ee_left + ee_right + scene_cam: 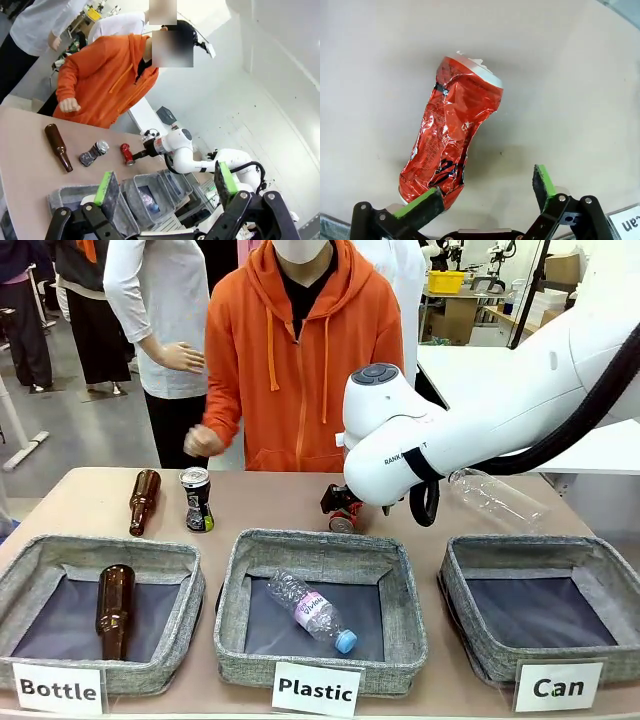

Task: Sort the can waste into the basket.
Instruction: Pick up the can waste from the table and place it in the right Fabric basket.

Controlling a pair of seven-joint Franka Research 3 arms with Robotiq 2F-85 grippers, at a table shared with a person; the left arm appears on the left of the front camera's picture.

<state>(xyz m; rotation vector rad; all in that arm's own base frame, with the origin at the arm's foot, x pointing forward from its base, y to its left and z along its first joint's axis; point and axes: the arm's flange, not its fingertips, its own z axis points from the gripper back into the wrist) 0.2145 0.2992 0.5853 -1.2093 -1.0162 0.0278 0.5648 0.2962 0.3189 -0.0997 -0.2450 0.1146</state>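
Plastic basket (320, 540) holds a clear bottle (312, 610); left gripper (165, 179) and right gripper (485, 187) both gape.

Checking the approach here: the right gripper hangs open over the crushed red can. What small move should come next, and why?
Probably shift the right gripper sideways toward the crushed red can before lowering. The jaws are open, but the can lies off-centre: its near end overlaps one green pad, while the other pad faces bare table. Centring should let both pads straddle it.
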